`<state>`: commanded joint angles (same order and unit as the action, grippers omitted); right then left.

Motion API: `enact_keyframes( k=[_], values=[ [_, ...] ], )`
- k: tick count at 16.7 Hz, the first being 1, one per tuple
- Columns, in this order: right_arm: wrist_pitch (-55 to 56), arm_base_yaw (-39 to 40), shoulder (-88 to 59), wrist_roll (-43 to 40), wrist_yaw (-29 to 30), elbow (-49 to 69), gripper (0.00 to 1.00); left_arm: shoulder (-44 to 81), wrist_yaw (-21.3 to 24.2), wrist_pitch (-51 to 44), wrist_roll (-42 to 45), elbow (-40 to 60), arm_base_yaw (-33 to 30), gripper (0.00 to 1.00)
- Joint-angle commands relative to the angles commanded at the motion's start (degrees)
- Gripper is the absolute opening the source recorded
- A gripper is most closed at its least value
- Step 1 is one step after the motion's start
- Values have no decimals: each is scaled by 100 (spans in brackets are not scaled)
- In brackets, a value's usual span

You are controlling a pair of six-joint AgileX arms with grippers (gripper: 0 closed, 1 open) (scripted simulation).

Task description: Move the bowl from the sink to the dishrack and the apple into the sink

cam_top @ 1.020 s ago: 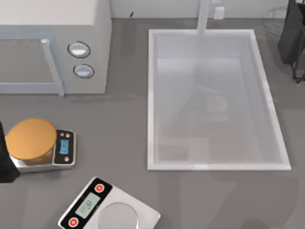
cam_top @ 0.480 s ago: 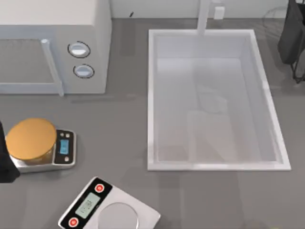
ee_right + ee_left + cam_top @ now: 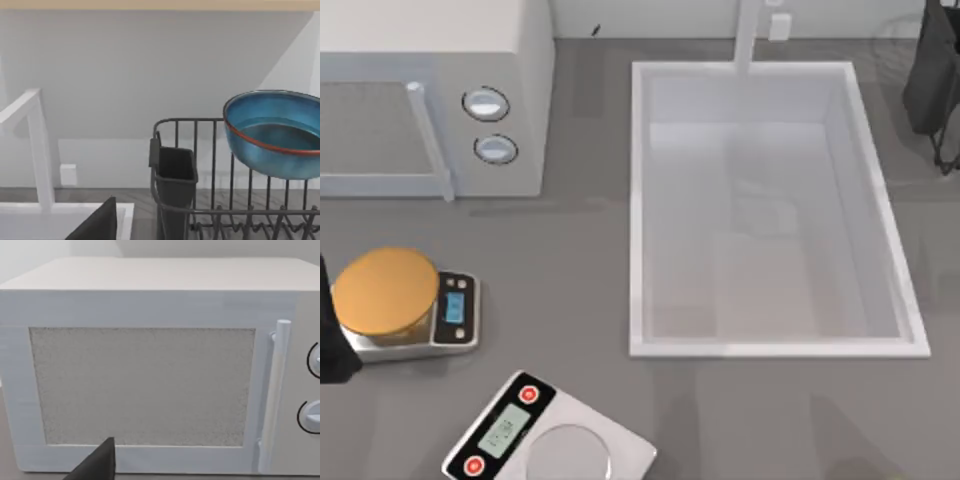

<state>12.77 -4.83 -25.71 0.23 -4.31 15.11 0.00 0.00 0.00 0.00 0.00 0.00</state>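
Shifted sink (image 3: 640,200) reflections; no legible writing.

A plain grey counter (image 3: 570,290) is seen from above. A white microwave (image 3: 430,90) is parked at its back left, and the big white sink (image 3: 638,200) is set right of centre. Two kitchen scales are laid near the front left: one with an orange-gold plate (image 3: 385,290), one silver-topped (image 3: 550,440). A dark wire dishrack (image 3: 200,210) is stood past the sink.
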Motion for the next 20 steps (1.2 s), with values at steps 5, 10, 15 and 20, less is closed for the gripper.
enact_keyframes(
  k=[5,10,15,20],
  values=[
    [-963,365,2004,-17,325,-1138,100,0,0,0,0,0,0,100],
    [-1277,483,2571,-23,431,-1511,100,0,0,0,0,0,0,100],
    [-1277,483,2571,-23,431,-1511,100,0,0,0,0,0,0,100],
    [-1277,483,2571,-23,431,-1511,100,0,0,0,0,0,0,100]
  ],
)
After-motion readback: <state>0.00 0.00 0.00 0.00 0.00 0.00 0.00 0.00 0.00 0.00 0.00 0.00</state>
